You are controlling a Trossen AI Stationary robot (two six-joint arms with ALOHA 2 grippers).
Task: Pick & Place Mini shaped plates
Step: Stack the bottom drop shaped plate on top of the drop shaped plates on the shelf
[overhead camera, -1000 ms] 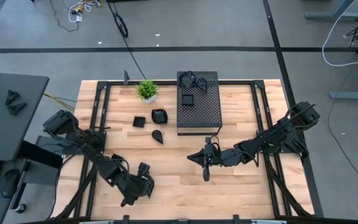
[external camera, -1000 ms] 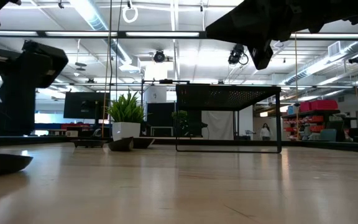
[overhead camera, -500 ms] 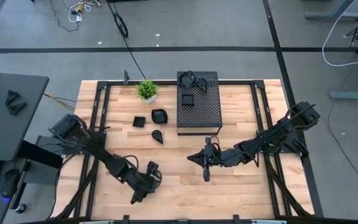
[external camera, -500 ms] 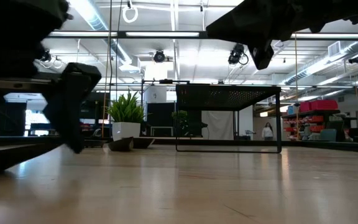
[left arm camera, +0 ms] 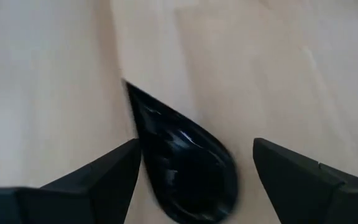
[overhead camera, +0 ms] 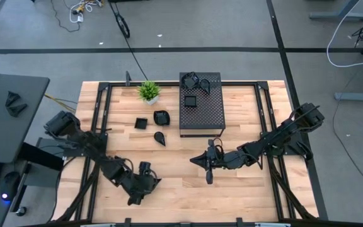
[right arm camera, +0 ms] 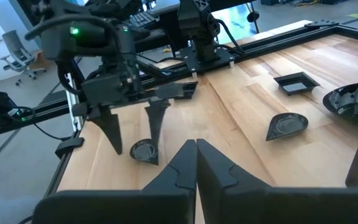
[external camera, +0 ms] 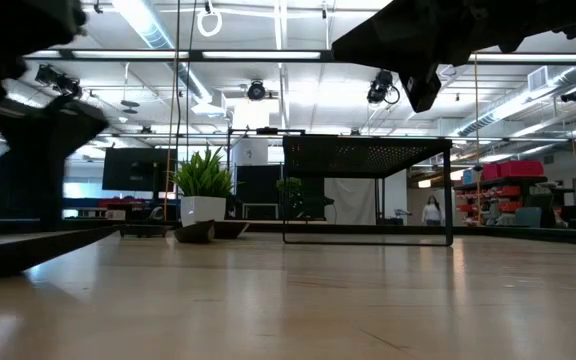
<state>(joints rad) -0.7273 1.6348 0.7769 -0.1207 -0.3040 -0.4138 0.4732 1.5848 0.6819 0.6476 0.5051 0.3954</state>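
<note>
A glossy black teardrop plate (left arm camera: 188, 171) lies flat on the wooden table between the open fingers of my left gripper (left arm camera: 196, 146), near the table's front left (overhead camera: 136, 191). It also shows in the right wrist view (right arm camera: 143, 151), under the left gripper's fingertips (right arm camera: 135, 134). I cannot tell whether a finger touches it. My right gripper (overhead camera: 208, 167) is shut and empty at the table's front middle. Further plates lie on the table: a square one (overhead camera: 141, 123), a rounded one (overhead camera: 161, 117) and a teardrop one (overhead camera: 160, 138).
A black perforated box (overhead camera: 201, 113) stands at the far middle, with a square plate (overhead camera: 190, 101) and more plates (overhead camera: 194, 80) on its top. A small green potted plant (overhead camera: 149, 91) stands left of it. Black rails (overhead camera: 103, 113) run along the table's sides.
My left gripper has swung a little toward the table's right edge and then back toward the left, staying low over the front left of the table. My right arm has kept still.
</note>
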